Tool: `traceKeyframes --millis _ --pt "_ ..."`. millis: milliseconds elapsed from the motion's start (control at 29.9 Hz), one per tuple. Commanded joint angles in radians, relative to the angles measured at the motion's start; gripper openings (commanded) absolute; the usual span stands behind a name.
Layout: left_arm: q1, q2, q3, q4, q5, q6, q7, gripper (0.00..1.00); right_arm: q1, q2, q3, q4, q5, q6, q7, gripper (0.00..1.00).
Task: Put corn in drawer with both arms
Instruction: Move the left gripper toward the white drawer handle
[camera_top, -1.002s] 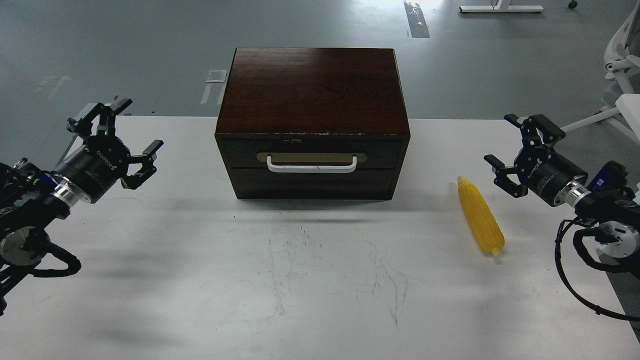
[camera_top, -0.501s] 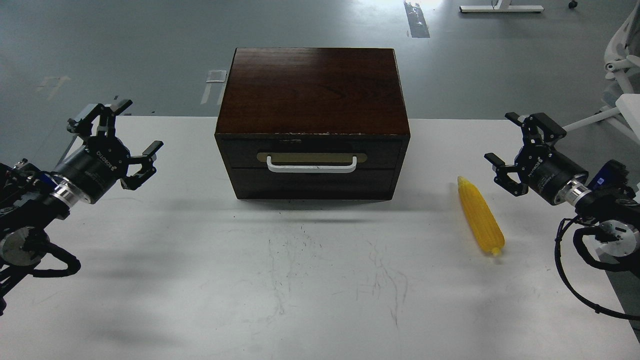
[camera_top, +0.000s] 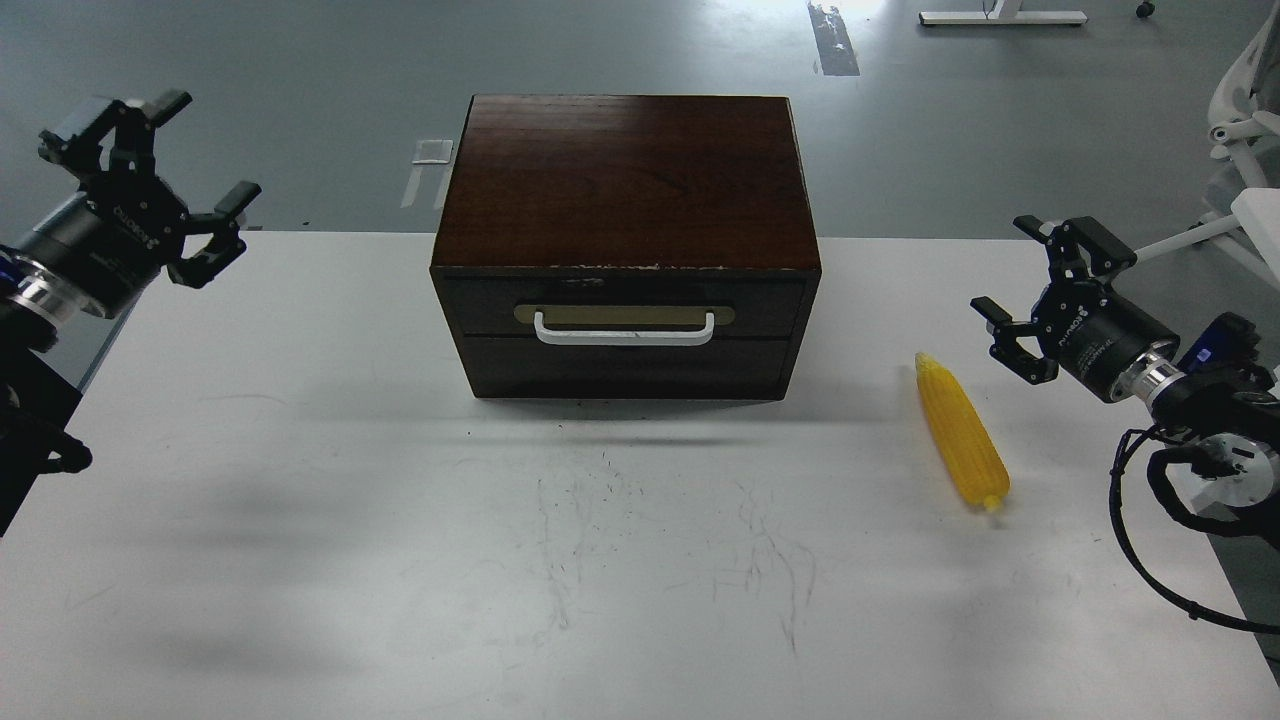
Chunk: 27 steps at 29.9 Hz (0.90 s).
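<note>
Both the left end effector (camera_top: 150, 175) and right end effector (camera_top: 1035, 290) hang wide apart, empty, touching nothing.

- We see a white worktop (camera_top: 400, 560), marked by thin dark scratches near its middle and front.
- A dark brown wooden cabinet (camera_top: 625, 180) stands on it at the far centre, its drawer (camera_top: 625, 303) shut.
- A yellow corn (camera_top: 961, 432) lies flat to the right of the cabinet, apart from it, tapered end away from us.

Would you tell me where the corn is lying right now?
In the head view, the corn lies on the table's right side, between the cabinet and the right tool.
</note>
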Motion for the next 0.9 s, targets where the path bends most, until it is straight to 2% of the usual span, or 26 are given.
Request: traceKeyframes --millis 0,134,267,301,468,601,668,869 --pt "-0.083 0.030 0.002 -0.116 0.206 0.000 0.001 0.99 0.001 -0.005 0.000 0.000 0.002 0.000 0.000 1.00" --pt "-0.123 0.036 -0.008 -0.240 0.427 0.000 0.001 0.99 0.001 -0.008 0.000 0.000 0.002 0.000 0.000 1.00" --pt "-0.193 -0.019 -0.013 -0.362 0.754 0.000 0.001 0.99 0.002 -0.010 0.000 0.000 0.002 0.000 0.000 1.00" --pt "-0.194 -0.019 -0.013 -0.362 0.755 0.000 0.001 0.99 0.002 -0.010 0.000 0.000 0.002 0.000 0.000 1.00" --pt "-0.304 -0.157 -0.001 -0.380 1.160 0.000 0.001 0.99 0.002 -0.010 0.000 0.000 0.002 0.000 0.000 1.00" --pt "-0.345 -0.203 0.019 -0.380 1.343 0.000 0.001 0.99 0.002 -0.011 0.000 0.000 0.002 0.000 0.000 1.00" --pt "-0.388 -0.254 0.069 -0.379 1.470 0.000 0.001 0.99 0.004 -0.013 0.000 0.000 0.002 0.000 0.000 1.00" --pt "-0.500 -0.304 0.250 -0.366 1.655 0.000 0.001 0.99 0.004 -0.014 0.008 0.000 0.002 0.000 0.000 1.00"
